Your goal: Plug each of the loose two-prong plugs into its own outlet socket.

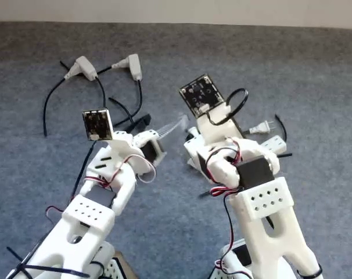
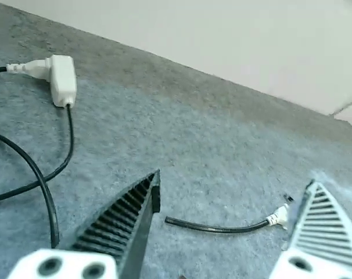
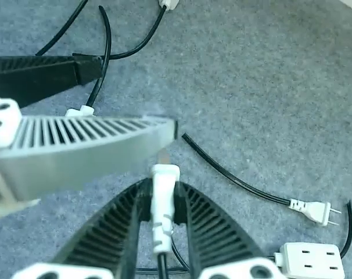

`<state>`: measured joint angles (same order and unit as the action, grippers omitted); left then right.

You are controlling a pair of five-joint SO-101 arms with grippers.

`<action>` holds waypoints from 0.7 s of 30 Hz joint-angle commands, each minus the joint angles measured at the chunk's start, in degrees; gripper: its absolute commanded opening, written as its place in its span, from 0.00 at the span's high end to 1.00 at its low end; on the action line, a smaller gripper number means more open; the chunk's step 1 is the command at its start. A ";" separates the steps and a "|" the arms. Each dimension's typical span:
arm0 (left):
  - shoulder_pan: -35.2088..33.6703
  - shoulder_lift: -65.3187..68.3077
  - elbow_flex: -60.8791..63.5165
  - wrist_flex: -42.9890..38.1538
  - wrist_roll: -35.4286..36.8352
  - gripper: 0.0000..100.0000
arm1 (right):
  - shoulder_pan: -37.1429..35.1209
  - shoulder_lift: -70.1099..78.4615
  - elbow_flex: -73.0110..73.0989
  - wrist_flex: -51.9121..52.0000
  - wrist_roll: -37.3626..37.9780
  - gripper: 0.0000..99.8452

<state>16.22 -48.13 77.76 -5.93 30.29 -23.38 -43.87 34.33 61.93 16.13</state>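
A white plug is pinched by the right hand over the table's middle. The left hand is spread wide. A loose two-prong plug is laid just beside an outlet socket toward the right edge.

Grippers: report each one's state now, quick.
Left gripper: open, holding nothing.
Right gripper: closed on a white plug.
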 commanded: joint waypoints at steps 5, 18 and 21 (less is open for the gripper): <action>3.56 -1.19 0.84 -0.70 0.18 0.63 | 0.22 -0.13 -3.82 -0.92 -3.43 0.99; 9.98 -1.19 2.59 -0.70 -3.16 0.63 | 0.57 -0.13 -5.76 -1.01 -3.96 0.99; 9.98 -1.19 2.59 -0.70 -3.16 0.63 | 0.57 -0.13 -7.52 -0.84 -3.96 0.99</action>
<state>22.73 -48.66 80.22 -6.29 28.00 -23.21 -43.78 33.45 62.20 12.79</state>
